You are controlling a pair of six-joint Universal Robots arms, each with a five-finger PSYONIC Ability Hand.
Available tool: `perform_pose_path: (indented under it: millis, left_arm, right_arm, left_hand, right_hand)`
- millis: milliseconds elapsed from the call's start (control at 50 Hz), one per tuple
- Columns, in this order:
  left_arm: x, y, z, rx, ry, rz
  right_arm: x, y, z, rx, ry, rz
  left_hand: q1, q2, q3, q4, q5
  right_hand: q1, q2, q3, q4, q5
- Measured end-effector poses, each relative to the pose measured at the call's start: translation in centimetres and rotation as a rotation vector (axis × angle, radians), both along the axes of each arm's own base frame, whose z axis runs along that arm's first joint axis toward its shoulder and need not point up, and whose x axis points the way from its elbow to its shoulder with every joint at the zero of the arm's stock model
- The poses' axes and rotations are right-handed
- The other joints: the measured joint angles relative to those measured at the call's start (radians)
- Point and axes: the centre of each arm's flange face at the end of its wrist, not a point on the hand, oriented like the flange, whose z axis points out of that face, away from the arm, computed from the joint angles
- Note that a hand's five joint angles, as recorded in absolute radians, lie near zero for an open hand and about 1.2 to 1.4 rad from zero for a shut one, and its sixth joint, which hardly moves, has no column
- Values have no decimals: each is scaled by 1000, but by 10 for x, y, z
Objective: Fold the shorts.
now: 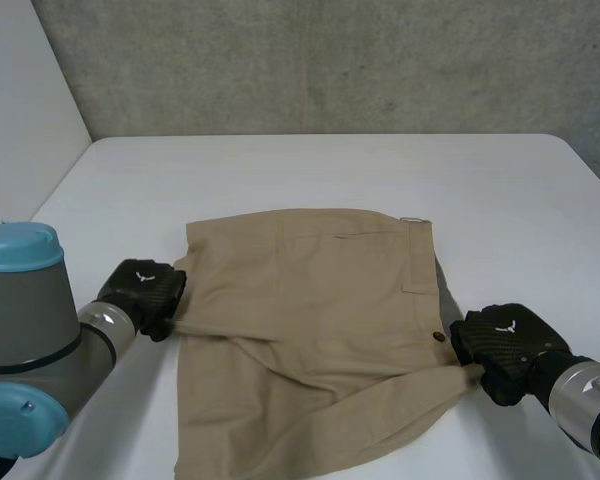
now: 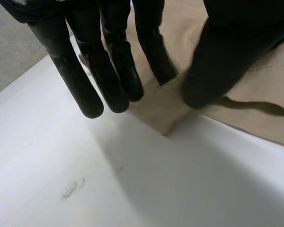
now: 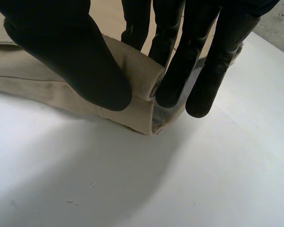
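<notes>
Shorts [image 1: 310, 320] (tan) pinched at opposite edges by left hand [image 1: 142, 290] and right hand [image 1: 505, 345].

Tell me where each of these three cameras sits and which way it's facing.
Head view: between and behind the arms, looking down at the table and shorts; the left hand and right hand show.
Left wrist view: on that wrist, looking along the palm; its hand pinches a shorts corner.
Right wrist view: likewise; its hand pinches a folded edge.
Shared: every view sees the shorts.
</notes>
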Motion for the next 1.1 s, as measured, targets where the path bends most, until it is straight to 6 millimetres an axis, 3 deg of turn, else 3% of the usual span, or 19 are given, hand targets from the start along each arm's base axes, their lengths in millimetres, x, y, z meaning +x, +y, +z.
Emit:
perform_pose_path:
  millis: [20,80,100,200,340,500,640,920,1100]
  left_arm:
    - [0,0,1,-4,-2,0]
    - [-1,2,4,-14,-1,-1]
    - [-2,3,9,-24,3,-4]
    - [-7,19,29,-70,33,-29]
    - [-14,64,52,-53,118,-76]
    - [-11,125,44,204,175,-75]
    - [-6,155,39,290,149,-79]
    - [2,176,34,259,78,-58]
    - [-1,171,20,268,63,-48]
  right_arm:
    - [0,0,0,0,0,2]
    - [1,1,0,0,-1,4]
    - [1,1,0,0,-1,4]
    - [1,1,0,3,-18,-5]
    - [1,0,2,24,-76,-46]
    - [0,-6,6,18,-137,-102]
    - [-2,-8,7,11,-159,-132]
    - [-1,-7,7,12,-161,-133]
    - [-1,-7,9,4,-162,-134]
  left_hand:
    - [-205,-207,-202,-195,-181]
    - [-205,-207,-202,-195,-181]
    - [-341,-374,-370,-376,-358]
    - [-354,-411,-403,-411,-397]
    - [-354,-412,-403,-412,-397]
    - [-354,-412,-403,-412,-397]
    - [-354,-412,-403,-411,-397]
    - [-354,-412,-403,-411,-397]
    - [-349,-406,-400,-407,-389]
  right_hand:
    - [0,0,0,0,0]
    - [0,0,0,0,0]
    - [0,0,0,0,0]
    - [0,0,0,0,0]
    - [0,0,0,0,0]
    - [10,0,0,0,0]
    - [10,0,0,0,0]
    - [10,0,0,0,0]
    - [10,0,0,0,0]
